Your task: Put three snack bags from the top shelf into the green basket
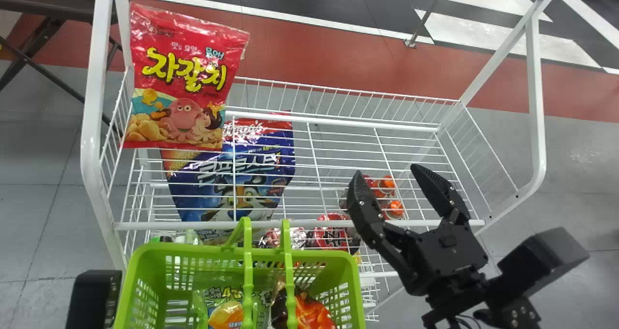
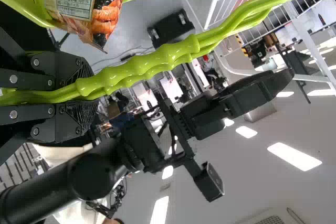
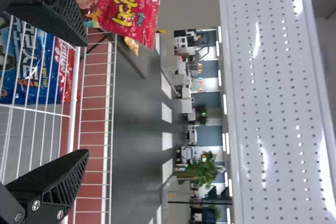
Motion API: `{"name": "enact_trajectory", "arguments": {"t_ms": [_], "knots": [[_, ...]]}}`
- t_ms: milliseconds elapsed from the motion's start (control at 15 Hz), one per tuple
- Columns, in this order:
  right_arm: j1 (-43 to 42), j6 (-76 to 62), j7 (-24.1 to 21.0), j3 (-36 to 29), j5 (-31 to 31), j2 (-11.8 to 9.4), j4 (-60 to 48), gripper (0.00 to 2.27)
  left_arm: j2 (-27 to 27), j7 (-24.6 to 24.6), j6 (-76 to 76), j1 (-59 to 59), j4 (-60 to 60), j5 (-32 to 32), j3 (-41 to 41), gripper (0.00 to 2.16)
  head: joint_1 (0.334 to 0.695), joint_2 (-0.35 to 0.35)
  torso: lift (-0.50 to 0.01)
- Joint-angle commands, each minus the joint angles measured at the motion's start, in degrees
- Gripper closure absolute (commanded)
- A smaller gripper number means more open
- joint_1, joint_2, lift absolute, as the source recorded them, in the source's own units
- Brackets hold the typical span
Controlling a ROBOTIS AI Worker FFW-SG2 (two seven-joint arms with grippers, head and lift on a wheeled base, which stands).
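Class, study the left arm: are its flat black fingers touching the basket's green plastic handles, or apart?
Touching: the left wrist view shows the black fingers pressed on the green handles, one from each side.

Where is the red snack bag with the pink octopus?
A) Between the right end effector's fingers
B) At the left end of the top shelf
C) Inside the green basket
B: the red snack bag is at the left end of the top shelf, apart from the right end effector.
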Motion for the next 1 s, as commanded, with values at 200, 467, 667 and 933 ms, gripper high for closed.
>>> {"name": "enact_trajectory", "arguments": {"t_ms": [200,467,667,933], "knots": [[1.77,1.79,-0.13,0.42,-0.76,-0.68,0.37,0.09,-0.02,-0.06,-0.28,0.45,-0.34,0.04,0.08,1.41,0.695,-0.350,-0.046],[3.44,1.79,-0.22,0.42,-0.76,-0.95,-0.15,0.09,-0.02,-0.06,-0.28,0.54,-0.34,0.04,0.25,1.41,0.695,-0.350,-0.046],[4.23,1.08,-0.22,0.42,-0.76,-1.12,-0.24,0.09,-0.02,-0.15,-0.81,0.71,-0.34,0.04,0.43,1.41,0.695,-0.350,-0.046],[4.67,0.73,-0.22,0.16,-0.76,-1.21,-0.59,0.09,-0.02,-0.24,-0.81,0.80,-0.34,0.12,0.51,1.41,0.695,-0.350,-0.046]]}}
